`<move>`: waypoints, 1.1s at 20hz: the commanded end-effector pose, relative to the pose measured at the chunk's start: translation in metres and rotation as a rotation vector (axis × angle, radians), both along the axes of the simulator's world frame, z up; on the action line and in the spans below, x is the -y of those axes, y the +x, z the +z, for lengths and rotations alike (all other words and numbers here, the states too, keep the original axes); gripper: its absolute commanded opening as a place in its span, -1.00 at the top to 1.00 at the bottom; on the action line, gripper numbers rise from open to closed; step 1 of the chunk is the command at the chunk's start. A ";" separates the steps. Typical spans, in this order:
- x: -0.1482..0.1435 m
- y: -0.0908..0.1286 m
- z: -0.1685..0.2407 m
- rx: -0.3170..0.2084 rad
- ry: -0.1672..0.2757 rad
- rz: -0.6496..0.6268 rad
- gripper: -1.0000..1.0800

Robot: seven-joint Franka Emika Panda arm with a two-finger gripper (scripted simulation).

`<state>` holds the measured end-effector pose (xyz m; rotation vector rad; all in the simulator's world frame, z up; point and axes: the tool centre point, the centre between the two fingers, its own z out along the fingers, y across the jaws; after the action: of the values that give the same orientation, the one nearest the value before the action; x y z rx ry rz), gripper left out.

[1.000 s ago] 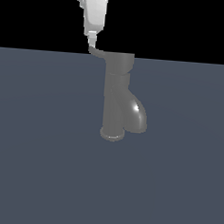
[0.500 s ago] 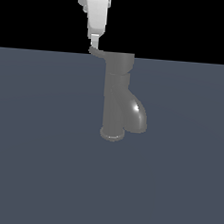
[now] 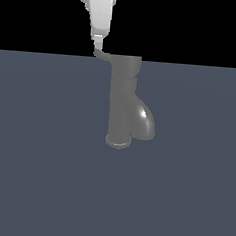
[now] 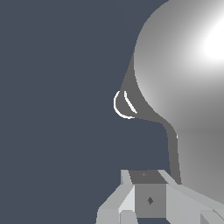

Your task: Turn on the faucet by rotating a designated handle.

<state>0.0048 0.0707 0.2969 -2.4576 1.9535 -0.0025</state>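
A: The faucet (image 3: 123, 103) is standing upright mid-surface (image 3: 36, 159), spout toward the exterior view's right. No containers are showing.

B: The handle (image 3: 105, 55) is jutting from its top cap toward the exterior view's left, and the hand (image 3: 97, 44) is touching its tip. Clenched or released, I can't tell.

A: It's probably pressing sideways; it should be sweeping an arc around the column.

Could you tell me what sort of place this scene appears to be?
Likely a bare simulated test scene, not a real kitchen: a lone faucet stands on a flat grey floor under a black void, with the gripper at its handle.
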 end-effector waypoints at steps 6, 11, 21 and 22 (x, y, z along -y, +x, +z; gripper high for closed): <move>-0.001 -0.024 0.000 -0.003 -0.001 0.000 1.00; -0.001 -0.039 0.000 -0.003 -0.001 0.000 1.00; 0.010 -0.056 0.000 0.001 0.002 0.005 1.00; 0.012 -0.058 0.000 0.001 0.002 0.005 1.00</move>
<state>-0.0493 0.0736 0.2968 -2.4776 1.9185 -0.0024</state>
